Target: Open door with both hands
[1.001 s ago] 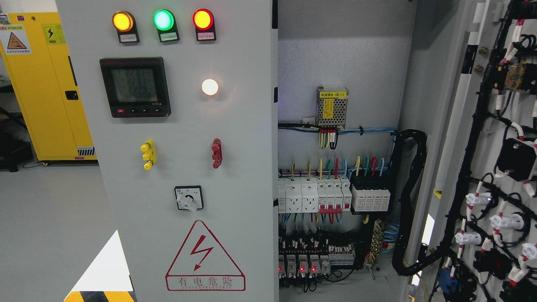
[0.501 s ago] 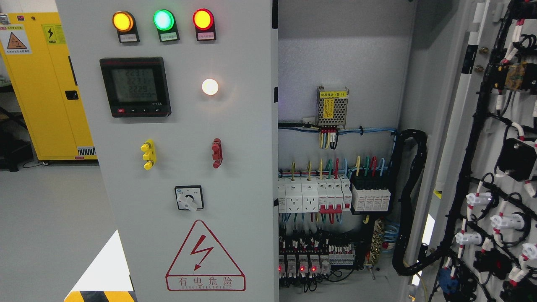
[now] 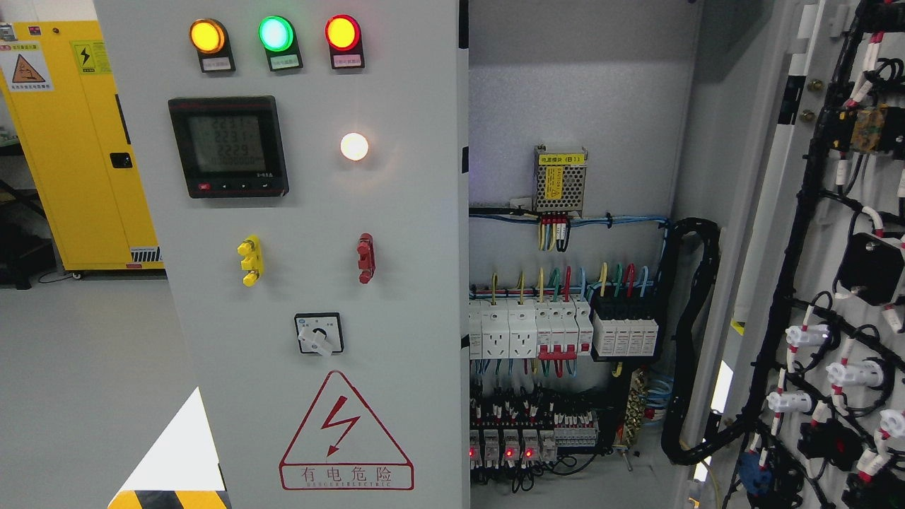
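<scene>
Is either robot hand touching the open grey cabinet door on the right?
Cannot tell: the head view shows the open grey cabinet door with black wiring behind it, but neither hand is in frame.

At nine to eleven o'clock a yellow cabinet (image 3: 78, 148) stands against the back of the room, with a warning triangle label (image 3: 27, 69) and a lightning-bolt sticker (image 3: 85, 56) near its top and a black latch (image 3: 120, 160) on its door. A vent grille (image 3: 145, 254) sits low on its front. The grey floor (image 3: 85, 353) spreads smooth and evenly lit toward seven o'clock. A dark piece of furniture (image 3: 18, 247) sits at the nine o'clock edge, only partly seen.
</scene>
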